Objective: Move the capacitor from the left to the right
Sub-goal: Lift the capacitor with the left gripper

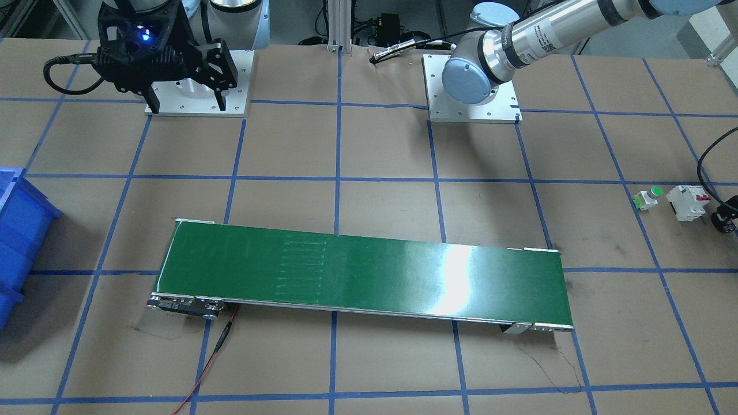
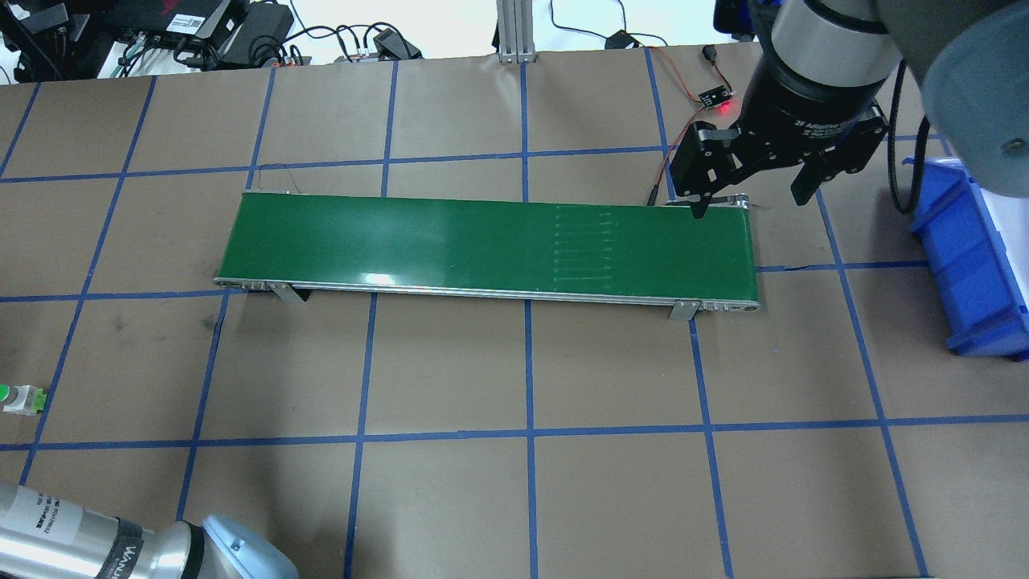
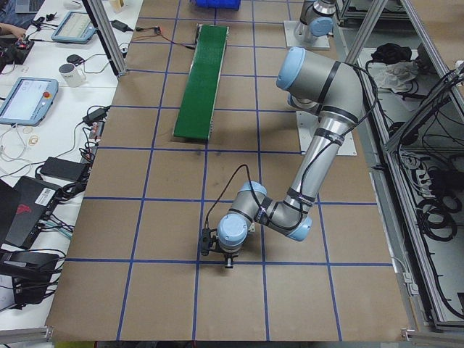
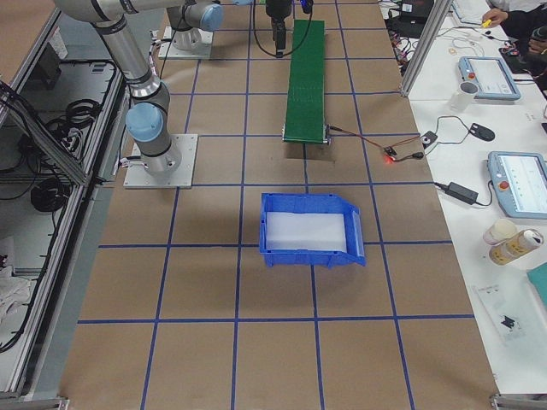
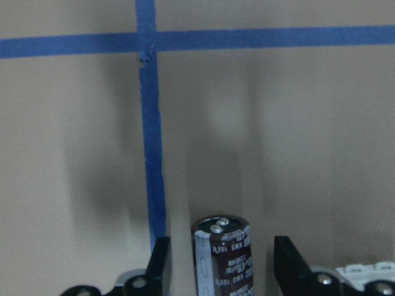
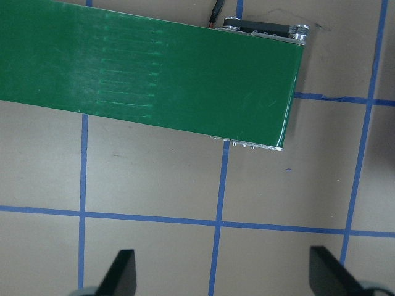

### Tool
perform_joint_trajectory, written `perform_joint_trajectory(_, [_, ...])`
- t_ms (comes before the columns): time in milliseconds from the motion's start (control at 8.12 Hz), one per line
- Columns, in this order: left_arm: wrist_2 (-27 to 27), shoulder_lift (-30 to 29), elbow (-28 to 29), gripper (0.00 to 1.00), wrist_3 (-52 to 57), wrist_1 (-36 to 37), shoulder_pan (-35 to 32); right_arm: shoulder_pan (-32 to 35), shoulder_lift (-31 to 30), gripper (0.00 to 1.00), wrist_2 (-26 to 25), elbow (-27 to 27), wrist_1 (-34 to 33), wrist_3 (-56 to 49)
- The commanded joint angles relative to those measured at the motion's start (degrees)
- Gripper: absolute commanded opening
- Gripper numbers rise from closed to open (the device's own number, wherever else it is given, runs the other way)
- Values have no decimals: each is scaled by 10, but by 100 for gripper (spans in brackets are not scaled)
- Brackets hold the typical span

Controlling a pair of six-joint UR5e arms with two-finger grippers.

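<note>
The capacitor, a dark brown cylinder with pale print and a silvery top, lies on its side on the brown table in the left wrist view. My left gripper is open and low over the table. Its two fingers stand either side of the capacitor, with a gap on each side. The same gripper shows at the right edge of the front view and low at the table's near end in the left side view. My right gripper is open and empty, hanging above the right end of the green conveyor belt.
A white circuit breaker with red switches and a green-topped push button sit close to my left gripper. A blue bin stands at the table's right side. A red-lit sensor board and its wires lie behind the belt.
</note>
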Motion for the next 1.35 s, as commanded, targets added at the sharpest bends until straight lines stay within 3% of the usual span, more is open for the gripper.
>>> perform_joint_trajectory(0, [3,0,0,30,-3,0,0,0,0,100,1,0,-1,0])
perform_joint_trajectory(123, [22,5,6,7,-3,0,0,0,0,100,1,0,-1,0])
perform_joint_trajectory(246, [69,8,6,0,1,-3,0,0,0,100,1,0,-1,0])
perform_joint_trajectory(615, [73,40,7,0,0,-18,-1,0,0,100,1,0,-1,0])
perform_joint_trajectory(862, [42,99,7,0,1,-104,-2,0,0,100,1,0,-1,0])
perform_joint_trajectory(985, [32,121,6,0,-5,-110,-14,0,0,100,1,0,-1,0])
perform_joint_trajectory(1231, [37,183,4,0,-48,-194,-83,0,0,100,1,0,-2,0])
